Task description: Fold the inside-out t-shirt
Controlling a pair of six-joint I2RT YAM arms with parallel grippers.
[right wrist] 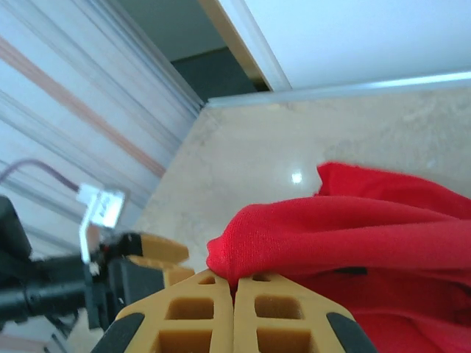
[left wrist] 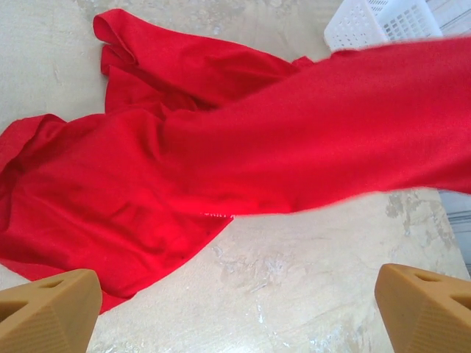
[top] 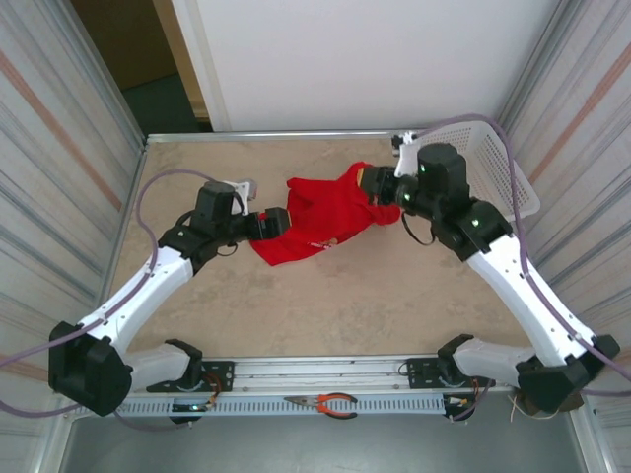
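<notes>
The inside-out t-shirt [top: 325, 219] is a bright red bunch in the middle of the table, with a bit of white lettering at its lower edge. My right gripper [top: 373, 182] is at its right end, shut on a fold of the red cloth [right wrist: 346, 228], which bulges just above the closed fingertips [right wrist: 234, 283]. From that grip a band of the shirt [left wrist: 147, 169] stretches up off the table. My left gripper [left wrist: 235, 309] is open at the shirt's left edge [top: 281, 225], with bare table between its tan fingers [left wrist: 51, 309].
A white plastic basket [top: 483, 158] stands at the back right, close to the right arm, and shows at the top right of the left wrist view [left wrist: 375, 22]. Orange-handled pliers [top: 330, 402] lie on the front rail. Corrugated walls close in both sides.
</notes>
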